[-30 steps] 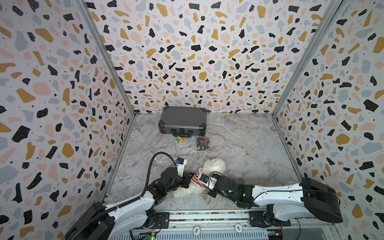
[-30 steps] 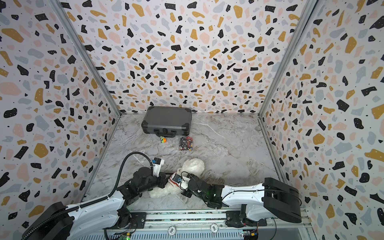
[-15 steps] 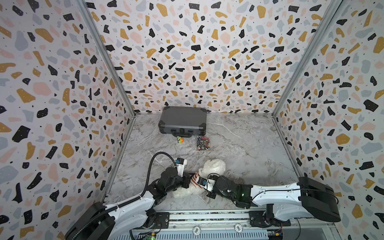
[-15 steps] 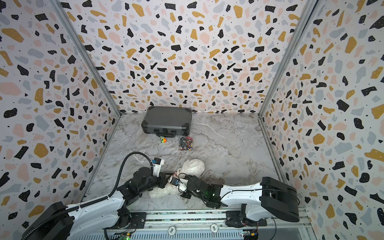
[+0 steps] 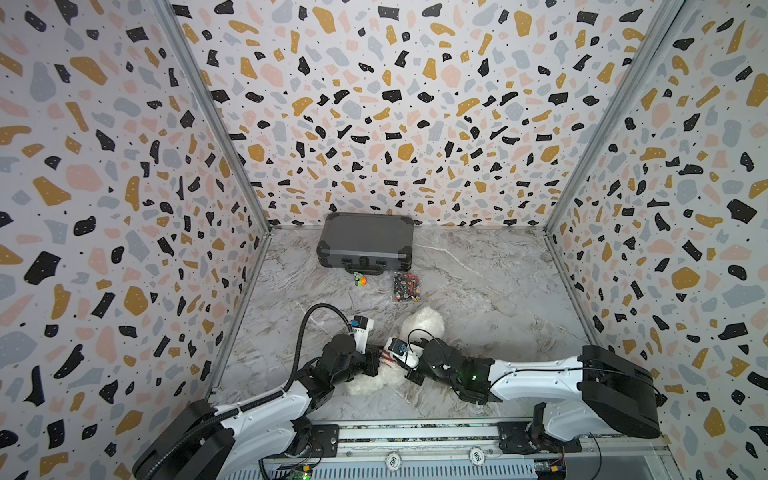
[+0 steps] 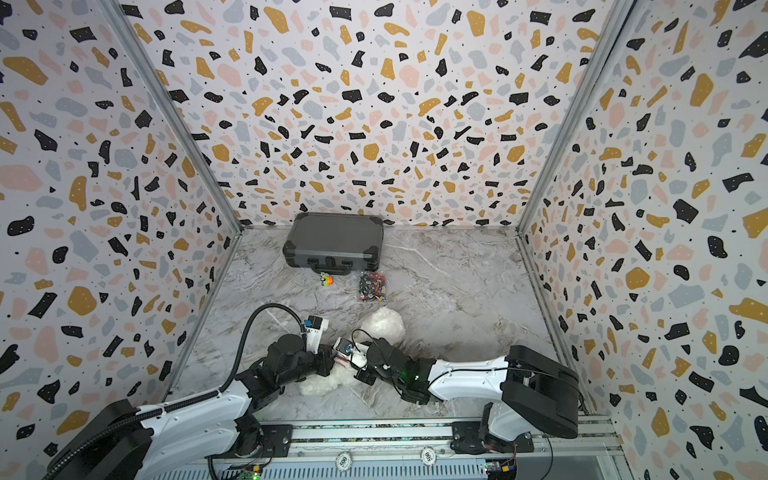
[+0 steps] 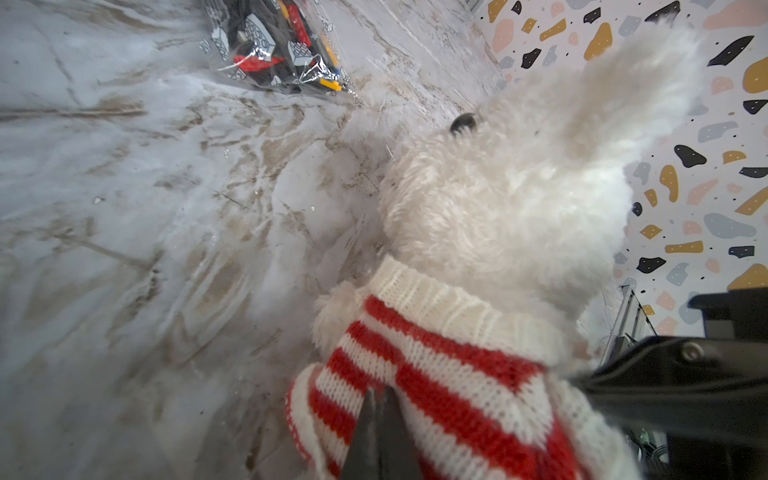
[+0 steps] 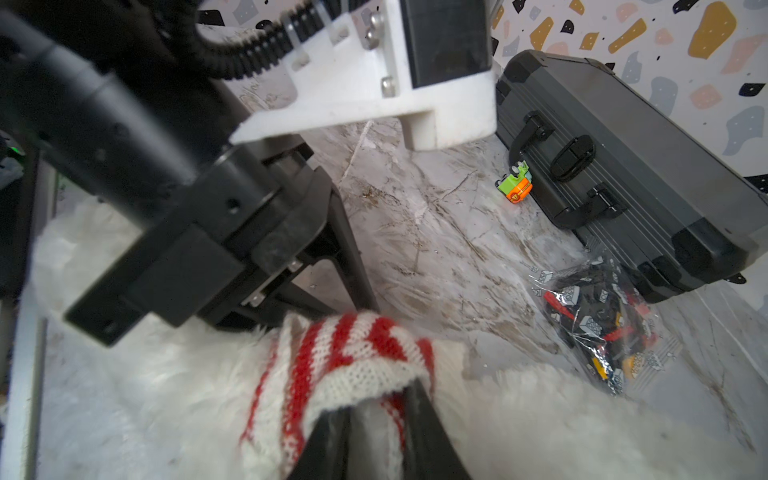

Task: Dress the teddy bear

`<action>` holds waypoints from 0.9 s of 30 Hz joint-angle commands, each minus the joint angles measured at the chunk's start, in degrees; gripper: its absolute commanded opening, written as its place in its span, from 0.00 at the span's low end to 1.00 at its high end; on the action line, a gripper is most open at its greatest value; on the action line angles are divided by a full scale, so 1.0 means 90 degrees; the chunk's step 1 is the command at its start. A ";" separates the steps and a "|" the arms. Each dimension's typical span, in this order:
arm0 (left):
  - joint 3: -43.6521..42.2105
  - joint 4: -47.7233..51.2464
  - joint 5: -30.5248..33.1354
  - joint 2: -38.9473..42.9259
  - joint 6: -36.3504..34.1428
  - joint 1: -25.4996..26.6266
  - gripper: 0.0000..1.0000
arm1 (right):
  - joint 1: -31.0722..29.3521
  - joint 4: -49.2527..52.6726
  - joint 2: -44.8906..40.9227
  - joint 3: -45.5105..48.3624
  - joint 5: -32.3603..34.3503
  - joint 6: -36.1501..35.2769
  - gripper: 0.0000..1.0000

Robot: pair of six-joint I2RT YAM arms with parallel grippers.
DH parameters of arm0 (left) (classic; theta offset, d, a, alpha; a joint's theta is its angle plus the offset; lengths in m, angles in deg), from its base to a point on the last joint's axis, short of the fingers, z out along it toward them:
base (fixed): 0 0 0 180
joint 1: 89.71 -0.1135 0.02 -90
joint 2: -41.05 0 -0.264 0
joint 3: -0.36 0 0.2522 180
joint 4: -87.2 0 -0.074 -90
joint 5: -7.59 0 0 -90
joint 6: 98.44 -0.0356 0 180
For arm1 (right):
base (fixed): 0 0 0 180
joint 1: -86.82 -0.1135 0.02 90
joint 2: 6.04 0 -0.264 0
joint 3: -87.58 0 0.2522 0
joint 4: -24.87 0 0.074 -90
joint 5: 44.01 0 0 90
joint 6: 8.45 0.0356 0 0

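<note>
The white fluffy plush teddy bear (image 5: 424, 322) lies at 6 o'clock on the grey marble surface (image 5: 478, 291). It is probably light and floppy, so hold its stretchy red-and-white striped knitted sweater (image 7: 436, 374) instead. The left gripper (image 7: 379, 399) pinches the knit. The right gripper (image 8: 374, 405) is narrowly parted under the hem.

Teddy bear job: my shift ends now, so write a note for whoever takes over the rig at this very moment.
Hands: the left hand is shut on the striped sweater. The right hand is parted, with the sweater's hem draped over its tips.
Where: the teddy bear lies on the table between the two arms, near the front.
Done: the collar is round the neck.
Left: the hem is bunched on the body and probably needs pulling down. I cannot tell whether the bear's arms are in the sleeves.
</note>
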 commanded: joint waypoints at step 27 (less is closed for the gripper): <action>0.0320 0.0461 0.0738 0.0234 -0.0118 0.0093 0.00 | 0.0425 0.0485 -0.1627 0.1257 -0.0636 0.1030 0.00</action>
